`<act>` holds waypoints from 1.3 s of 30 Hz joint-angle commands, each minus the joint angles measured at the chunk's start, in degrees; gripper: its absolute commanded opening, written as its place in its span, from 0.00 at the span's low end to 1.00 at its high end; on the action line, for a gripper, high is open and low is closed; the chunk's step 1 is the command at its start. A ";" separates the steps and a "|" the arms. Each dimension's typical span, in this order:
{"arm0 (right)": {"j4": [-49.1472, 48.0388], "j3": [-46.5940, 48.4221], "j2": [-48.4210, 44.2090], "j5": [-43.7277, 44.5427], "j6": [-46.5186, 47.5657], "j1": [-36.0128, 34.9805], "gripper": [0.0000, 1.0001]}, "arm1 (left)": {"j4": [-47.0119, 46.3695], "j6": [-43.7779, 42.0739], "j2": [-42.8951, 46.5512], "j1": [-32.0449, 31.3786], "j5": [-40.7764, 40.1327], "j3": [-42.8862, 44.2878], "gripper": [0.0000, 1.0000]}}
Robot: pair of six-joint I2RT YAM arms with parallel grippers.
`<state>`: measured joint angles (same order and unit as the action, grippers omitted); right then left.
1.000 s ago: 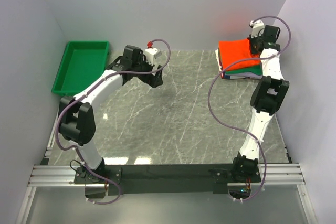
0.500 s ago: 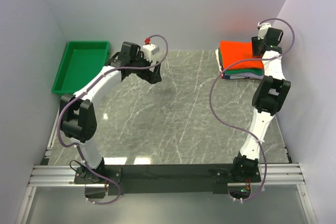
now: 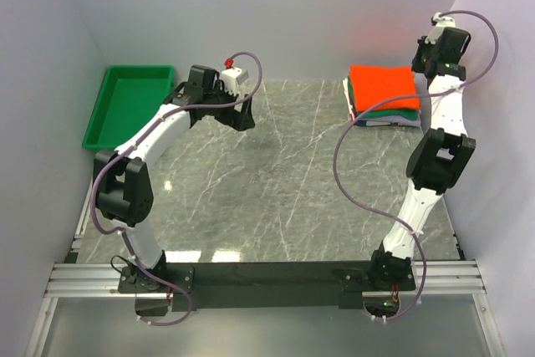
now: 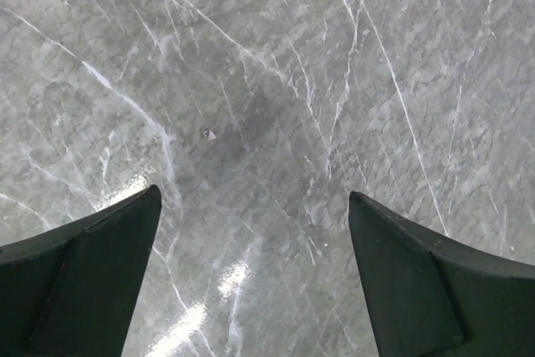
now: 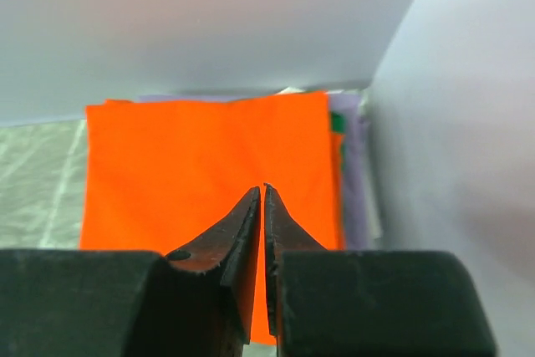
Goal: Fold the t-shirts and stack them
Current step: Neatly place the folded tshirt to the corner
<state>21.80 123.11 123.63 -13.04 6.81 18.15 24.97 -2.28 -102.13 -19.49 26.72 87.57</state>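
Observation:
A folded bright orange-red t-shirt point(image 3: 382, 87) lies on top of a stack at the table's far right corner, over a green one point(image 3: 396, 111) and thin white and blue ones. In the right wrist view the orange shirt point(image 5: 192, 173) fills the middle. My right gripper point(image 5: 263, 191) is shut and empty, raised above the stack; in the top view it point(image 3: 425, 64) hangs by the right wall. My left gripper point(image 3: 246, 120) is open and empty over bare marble at the far left-middle; its fingers point(image 4: 92, 265) frame only tabletop.
A rigid green plastic tray point(image 3: 127, 106) stands at the far left edge. The pale grey right wall point(image 3: 501, 81) is close to the right arm. The grey marble tabletop point(image 3: 276, 181) stretches between the arms.
My right gripper has lifted up and back off the stack toward the right wall. My left gripper has shifted slightly back and left.

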 commanded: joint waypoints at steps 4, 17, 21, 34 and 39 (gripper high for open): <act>-0.87 -10.59 -1.11 -2.78 -9.62 2.15 0.12 | -0.19 1.32 0.88 1.12 0.96 1.81 1.00; -6.33 -13.86 2.58 8.81 -7.42 5.05 0.07 | 1.40 1.14 -0.35 1.38 0.09 3.49 1.00; -5.63 -13.16 0.82 7.77 -7.34 5.40 0.10 | 0.43 1.75 0.96 1.47 -0.70 1.91 1.00; 0.26 -32.21 -25.15 -6.98 1.01 4.35 0.87 | 2.53 8.09 9.66 9.46 1.67 -4.07 0.99; 8.40 -43.80 -37.47 -15.16 6.63 3.21 0.89 | 6.31 5.54 15.10 10.52 -3.34 -7.66 0.99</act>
<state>23.77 84.23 91.88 -21.12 8.93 22.31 29.08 4.97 -92.31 -8.86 24.84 81.62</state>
